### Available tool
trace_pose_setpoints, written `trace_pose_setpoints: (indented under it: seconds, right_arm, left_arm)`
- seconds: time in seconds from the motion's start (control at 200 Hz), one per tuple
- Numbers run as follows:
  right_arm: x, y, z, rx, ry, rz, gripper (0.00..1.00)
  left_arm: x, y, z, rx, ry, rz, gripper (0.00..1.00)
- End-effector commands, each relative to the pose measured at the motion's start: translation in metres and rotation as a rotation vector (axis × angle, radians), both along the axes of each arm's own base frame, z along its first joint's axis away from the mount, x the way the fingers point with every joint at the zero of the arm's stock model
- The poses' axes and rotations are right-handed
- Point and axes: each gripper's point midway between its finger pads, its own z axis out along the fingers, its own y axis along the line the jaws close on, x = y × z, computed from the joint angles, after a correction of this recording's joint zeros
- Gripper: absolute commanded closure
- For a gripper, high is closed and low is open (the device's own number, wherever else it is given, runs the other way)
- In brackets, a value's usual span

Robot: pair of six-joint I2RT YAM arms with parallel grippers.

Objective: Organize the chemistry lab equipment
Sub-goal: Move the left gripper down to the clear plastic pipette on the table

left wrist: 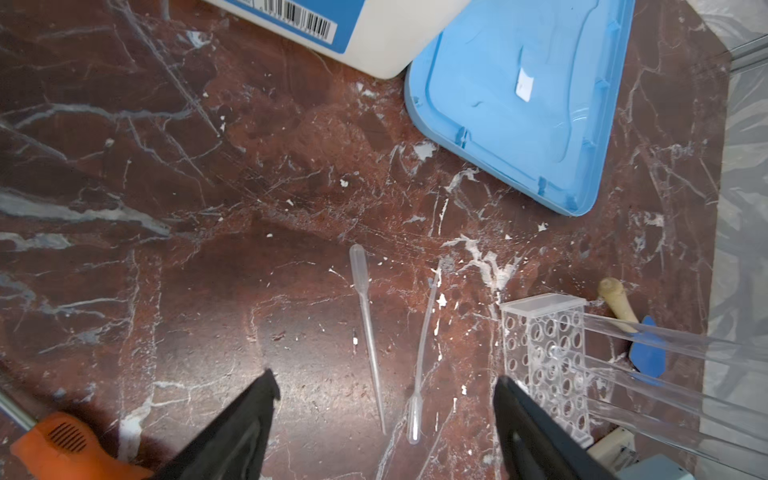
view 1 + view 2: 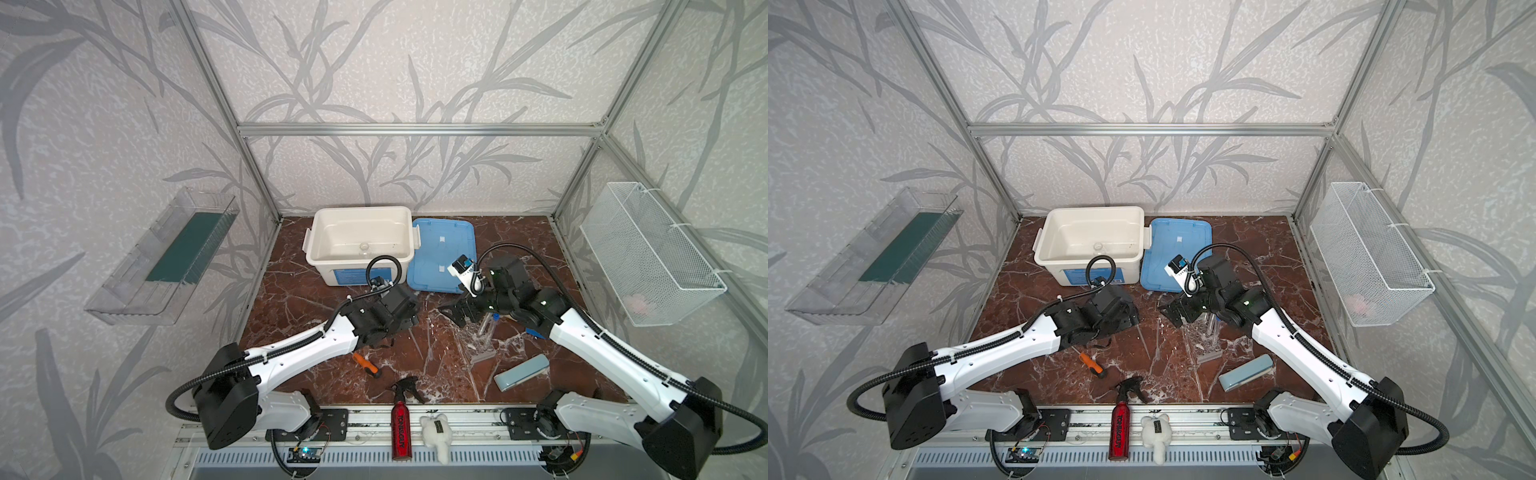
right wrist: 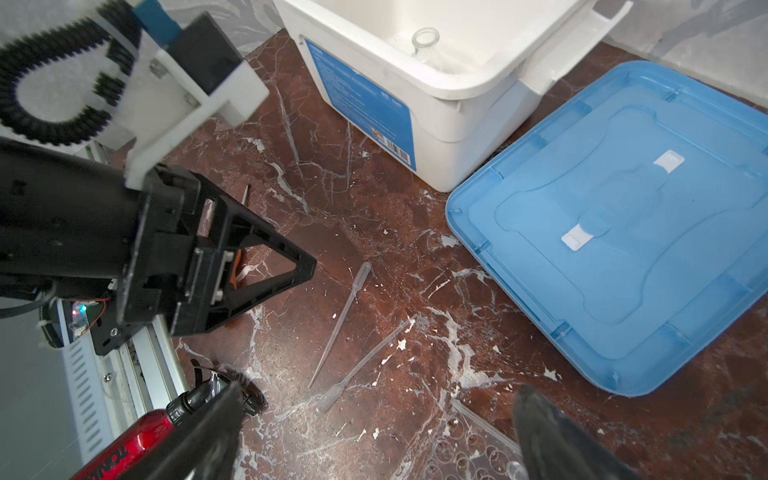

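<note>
Two thin clear droppers lie side by side on the brown marble table, also in the right wrist view. My left gripper hangs open just above their near ends, with nothing between its fingers. The clear plastic tube rack stands to the right of them with long clear tubes in it, one blue cap showing. My right gripper is open over the rack's edge, holding nothing. A small clear cup sits inside the white bin.
The white bin and its blue lid lie at the back. An orange-handled screwdriver and a red spray bottle are at the front, a light blue box at front right. A blue spatula lies behind the rack.
</note>
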Motion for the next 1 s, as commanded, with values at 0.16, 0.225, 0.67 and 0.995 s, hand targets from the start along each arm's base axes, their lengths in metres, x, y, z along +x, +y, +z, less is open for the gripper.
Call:
trace_pose_setpoints:
  seconds: [0.16,0.225,0.67,0.995]
  right_arm:
    - [-0.009,0.018,-0.015,-0.031,0.012,0.051,0.01]
    - [-0.008,0.020,-0.015,-0.034,0.005,0.045,0.01]
    - [0.002,-0.003,-0.025,-0.090,-0.092,-0.053,0.01]
    - [0.002,-0.007,-0.030,-0.107,-0.107,-0.053,0.01]
  left_arm:
    - [0.006,-0.001,-0.030,-0.012,0.036,0.176,0.28]
    - [0.007,-0.003,-0.036,-0.002,0.045,0.188,0.30]
    - [0.015,-0.013,-0.071,0.008,0.082,0.246,0.43]
    - [0.030,-0.028,-0.077,0.058,0.098,0.199,0.60]
